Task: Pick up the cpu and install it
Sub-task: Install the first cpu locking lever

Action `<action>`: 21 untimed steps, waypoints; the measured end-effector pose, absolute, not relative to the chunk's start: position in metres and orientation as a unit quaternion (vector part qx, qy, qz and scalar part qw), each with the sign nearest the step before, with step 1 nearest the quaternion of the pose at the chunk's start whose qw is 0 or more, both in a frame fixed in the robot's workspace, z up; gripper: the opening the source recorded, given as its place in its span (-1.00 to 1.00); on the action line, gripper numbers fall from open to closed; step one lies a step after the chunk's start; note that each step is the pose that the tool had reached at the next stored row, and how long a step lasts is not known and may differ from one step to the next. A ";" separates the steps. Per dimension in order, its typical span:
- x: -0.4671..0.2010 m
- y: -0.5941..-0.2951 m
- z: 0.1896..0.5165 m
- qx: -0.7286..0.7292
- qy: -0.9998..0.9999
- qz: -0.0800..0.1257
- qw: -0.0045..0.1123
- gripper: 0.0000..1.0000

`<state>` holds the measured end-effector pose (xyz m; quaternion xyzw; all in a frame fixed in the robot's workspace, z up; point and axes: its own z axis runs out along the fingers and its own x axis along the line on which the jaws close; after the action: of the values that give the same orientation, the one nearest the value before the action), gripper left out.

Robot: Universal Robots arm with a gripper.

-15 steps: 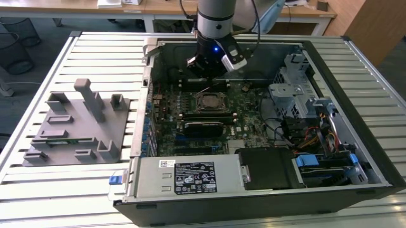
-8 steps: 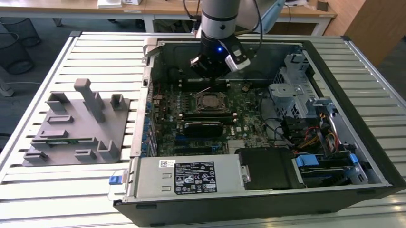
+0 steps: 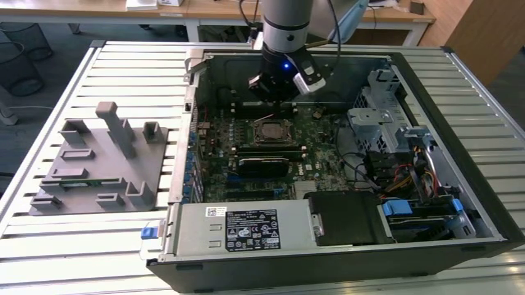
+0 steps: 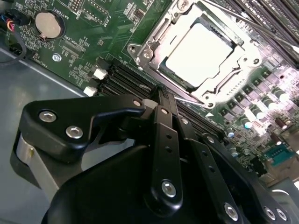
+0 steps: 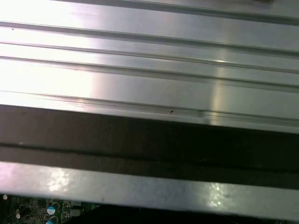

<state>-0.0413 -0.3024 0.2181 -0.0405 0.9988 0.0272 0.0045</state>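
Jaws of the gripper look closed and empty; just ahead, the cpu sits socketed, light, rigid, pin-fragile, best held by its edges.

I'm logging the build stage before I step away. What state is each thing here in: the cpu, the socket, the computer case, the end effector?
cpu: lying flat in the socket, nothing gripping it.
socket frame: around the cpu on the motherboard.
computer case: lying on its side, side panel off, inside exposed.
end effector: inside the case, above the board, apart from the cpu.
grey fixture: on the slatted table, beside the case.
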 end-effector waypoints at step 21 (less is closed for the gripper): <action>-0.035 -0.302 0.199 -0.041 0.999 0.027 0.004 -0.79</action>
<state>-0.0350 -0.3024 0.1992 -0.0405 0.9988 0.0272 0.0045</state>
